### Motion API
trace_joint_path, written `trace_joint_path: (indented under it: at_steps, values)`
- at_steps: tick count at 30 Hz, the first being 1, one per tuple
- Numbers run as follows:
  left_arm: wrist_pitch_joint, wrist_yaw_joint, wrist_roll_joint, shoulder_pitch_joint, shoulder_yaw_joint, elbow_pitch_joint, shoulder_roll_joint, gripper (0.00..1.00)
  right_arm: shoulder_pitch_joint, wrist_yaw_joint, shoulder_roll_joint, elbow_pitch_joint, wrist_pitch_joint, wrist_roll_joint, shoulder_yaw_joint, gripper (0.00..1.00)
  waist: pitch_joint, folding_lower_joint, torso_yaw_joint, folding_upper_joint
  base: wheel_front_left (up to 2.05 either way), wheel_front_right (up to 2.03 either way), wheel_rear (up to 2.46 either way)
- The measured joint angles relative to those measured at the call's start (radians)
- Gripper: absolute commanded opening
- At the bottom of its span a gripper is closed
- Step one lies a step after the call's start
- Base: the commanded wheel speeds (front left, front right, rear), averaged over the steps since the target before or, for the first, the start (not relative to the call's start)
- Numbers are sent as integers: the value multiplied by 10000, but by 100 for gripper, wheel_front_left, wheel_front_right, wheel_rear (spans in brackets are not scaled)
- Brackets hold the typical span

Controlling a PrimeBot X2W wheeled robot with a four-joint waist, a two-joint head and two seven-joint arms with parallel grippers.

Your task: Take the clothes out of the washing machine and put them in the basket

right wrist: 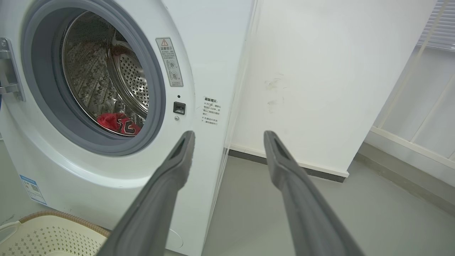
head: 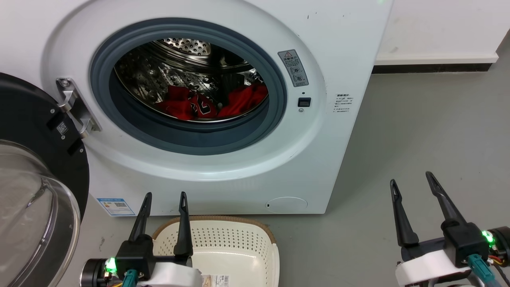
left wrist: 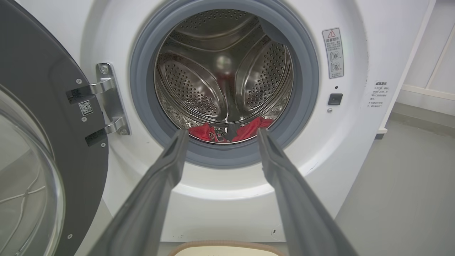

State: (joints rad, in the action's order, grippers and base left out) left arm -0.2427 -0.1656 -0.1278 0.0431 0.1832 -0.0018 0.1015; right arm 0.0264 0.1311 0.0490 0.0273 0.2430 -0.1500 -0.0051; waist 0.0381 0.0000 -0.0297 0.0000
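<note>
Because the door (head: 28, 119) is swung wide to the left edge, the drum (head: 175, 71) of the washing machine (head: 350, 59) is exposed and the clothes (head: 179, 104) are seen heaped at its bottom, centre frame. The basket (head: 231, 235) is set just below the porthole (head: 99, 91), presumably for a short transfer. The left gripper (head: 165, 195), lower left, and right gripper (head: 411, 178), lower right, are held with fingers apart and empty.

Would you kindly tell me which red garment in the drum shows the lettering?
The left garment in the head view, with black-and-white lettering on it; the right garment shows plain red folds.
</note>
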Motion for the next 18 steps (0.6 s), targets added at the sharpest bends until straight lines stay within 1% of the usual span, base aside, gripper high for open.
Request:
trace_joint_path:
  at_steps: [5, 7, 12, 18]
  values:
    - [-84, 343, 337, 128, -130, 221, -140, 100, 100, 0, 4, -433, 75, 366, -105, 100, -11, 0, -2, 0, 0, 0, 0]
    - [-132, 422, 525, 131, -176, 270, -178, 100, 100, 0, 10, -522, 130, 270, -109, 100, -8, 0, -3, 0, 0, 0, 0]
    - [-176, 539, 915, 134, -253, 305, -247, 100, 97, 0, 10, -575, 182, -96, -67, 100, 11, 0, -18, 0, 0, 0, 0]
    - [-203, 596, 1066, 146, -334, 303, -347, 100, 93, 0, 12, -600, 201, 111, -144, 100, 35, 0, -10, 0, 0, 0, 0]
